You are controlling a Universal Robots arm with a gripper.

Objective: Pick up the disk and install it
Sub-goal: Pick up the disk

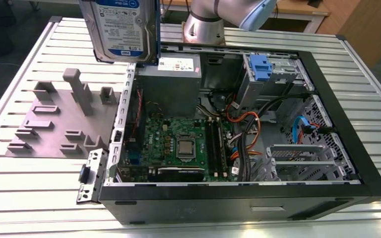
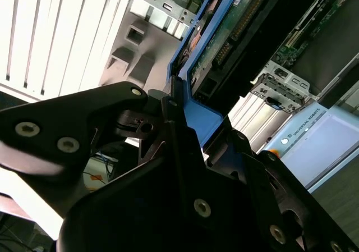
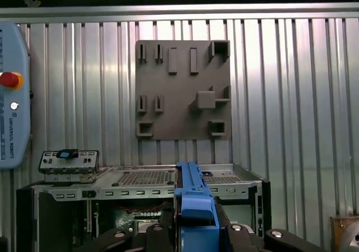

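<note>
1. There is one disk (image 1: 119, 27), one gripper (image 2: 185, 114), one arm (image 1: 204, 25), one open computer case (image 1: 243, 191) and one grey plate (image 1: 55, 126) with several raised holders. The case and the plate rest on one slatted metal bench (image 1: 356, 69).
2. Inside the case lie one grey power supply (image 1: 170, 84) with a white sticker, one green circuit board (image 1: 177, 144) and one blue bracket (image 1: 260, 67) at the drive cage. A bundle of orange and black cables (image 1: 243, 126) runs between them.
3. In the first wrist view, one control pendant (image 3: 11, 106) with a red button lies on the bench beside the case.
4. The disk is in the air, clear of the bench. In the exterior view it hangs upright at the top edge, above the case's far corner next to the grey plate.
5. The cables cross the middle of the case between the circuit board and the drive cage.
6. The black fingers (image 2: 101, 111) pinch the disk from both sides by its blue rails (image 3: 193, 201).
7. The disk is flat, silver and rectangular, with a white-and-blue label on the face shown in the exterior view. The second wrist view shows a green board on its underside.
</note>
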